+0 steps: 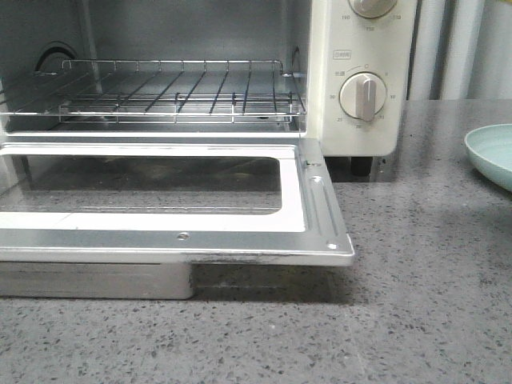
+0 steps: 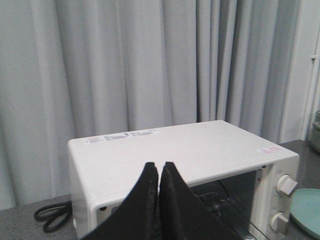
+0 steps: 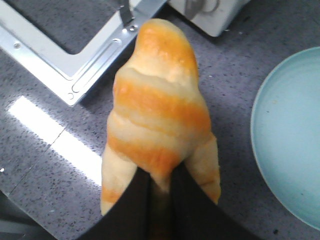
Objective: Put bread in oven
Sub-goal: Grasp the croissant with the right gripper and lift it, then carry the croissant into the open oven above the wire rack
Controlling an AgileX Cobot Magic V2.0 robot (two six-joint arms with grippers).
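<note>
The cream-white oven stands open, its glass door folded down flat and its wire rack bare. In the right wrist view my right gripper is shut on the bread, a golden-orange roll with pale stripes, held above the counter near the door's corner. In the left wrist view my left gripper is shut and empty, raised in front of the oven, level with its top. Neither gripper shows in the front view.
A pale green bowl sits on the grey speckled counter right of the oven; it also shows in the right wrist view. A black power cord lies left of the oven. Grey curtains hang behind.
</note>
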